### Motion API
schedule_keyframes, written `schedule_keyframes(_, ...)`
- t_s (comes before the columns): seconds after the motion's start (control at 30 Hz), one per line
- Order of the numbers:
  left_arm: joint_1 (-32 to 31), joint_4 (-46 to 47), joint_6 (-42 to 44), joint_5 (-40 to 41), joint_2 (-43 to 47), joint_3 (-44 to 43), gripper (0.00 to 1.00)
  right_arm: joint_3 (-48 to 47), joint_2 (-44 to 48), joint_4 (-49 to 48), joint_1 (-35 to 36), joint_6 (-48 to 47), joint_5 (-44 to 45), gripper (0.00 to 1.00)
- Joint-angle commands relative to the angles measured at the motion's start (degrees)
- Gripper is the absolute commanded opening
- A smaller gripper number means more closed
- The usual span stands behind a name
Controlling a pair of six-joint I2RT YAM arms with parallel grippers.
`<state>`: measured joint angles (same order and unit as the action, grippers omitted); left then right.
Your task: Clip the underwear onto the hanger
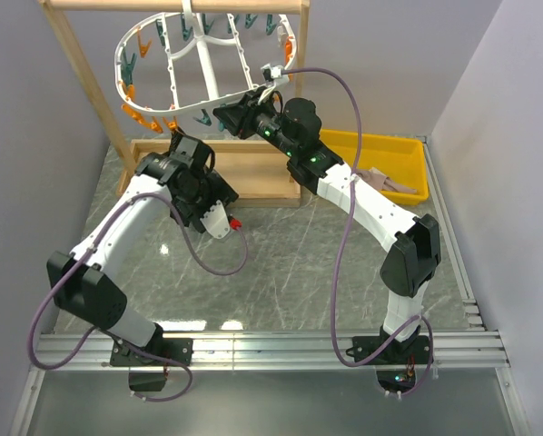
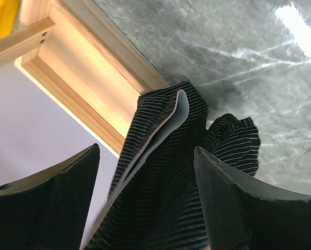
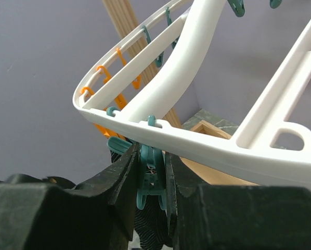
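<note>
From above, the white plastic oval hanger hangs from the pale wooden frame. My right claw is up at the hanger's near rim. My left claw sits just below that rim and to the left. To the right of the hanger, a yellow plastic bin holds a pinkish-beige cloth. I cannot pick out the cloth I am working on from this view.

In my left wrist view, the left claw has its jaws spread wide. The black ribbed knit underwear hangs in folds between them. It shows a pale inner band, and I cannot tell whether it brushes either finger. Behind it are the frame's wooden base and the grey marble tabletop.

In my right wrist view, the right claw is pinched on a teal plastic peg. That peg hangs directly under the hanger's white rim. A strip of the dark underwear shows just below the peg. I cannot see whether the peg bites it.
</note>
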<state>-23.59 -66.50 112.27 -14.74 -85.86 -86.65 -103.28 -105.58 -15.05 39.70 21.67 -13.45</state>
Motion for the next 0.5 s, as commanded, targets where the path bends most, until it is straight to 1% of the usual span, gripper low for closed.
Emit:
schedule_keyframes(0.0,-1.6,-3.6,2.3,6.0,-2.7,-3.8,0.79,-2.8,0.0,-0.1,-0.2,0.3,-0.7,0.0)
schedule_keyframes(0.17,-2.3,-1.3,2.8,9.5,-5.2,-2.8,0.8,-0.3,0.9,-1.5,-0.2,1.4,-0.9,0.0)
schedule_keyframes(0.3,-3.2,-2.5,1.6,12.9,-8.3,-4.9,0.8,-0.1,1.0,-0.9,-0.3,2.5,-1.8,0.0)
schedule_keyframes(0.37,-3.3,-0.3,1.9,14.6,-8.4,-4.1,0.8,-0.2,0.9,-0.5,-0.2,3.0,-2.2,0.0)
schedule_keyframes(0.47,-3.3,2.8,3.2,14.6,-7.7,-1.4,0.81,-0.1,0.9,-0.5,-0.3,3.4,-2.4,0.0)
